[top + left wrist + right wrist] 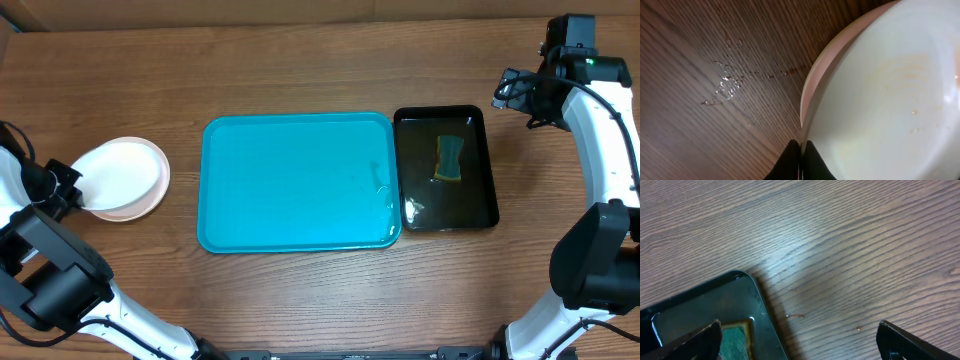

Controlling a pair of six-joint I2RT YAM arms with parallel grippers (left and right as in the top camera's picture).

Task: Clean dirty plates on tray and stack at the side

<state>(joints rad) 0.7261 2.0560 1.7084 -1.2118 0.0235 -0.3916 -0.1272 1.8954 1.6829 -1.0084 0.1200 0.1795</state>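
The turquoise tray [298, 182] lies mid-table with no plates on it, only a few water drops. The plates [125, 178] are stacked on the table to its left. The top white plate [890, 95] is tilted over the one beneath and shows faint orange smears. My left gripper [72, 195] is shut on the left rim of the top plate, its fingers pinching the edge in the left wrist view [801, 152]. My right gripper [515, 95] is open and empty above the table beyond the far right corner of the basin; it also shows in the right wrist view [799, 335].
A black basin [446, 168] with dark water and a green-yellow sponge [450, 158] stands right of the tray; the sponge also shows in the right wrist view [735, 340]. Water drops lie on the wood left of the plates [726, 85].
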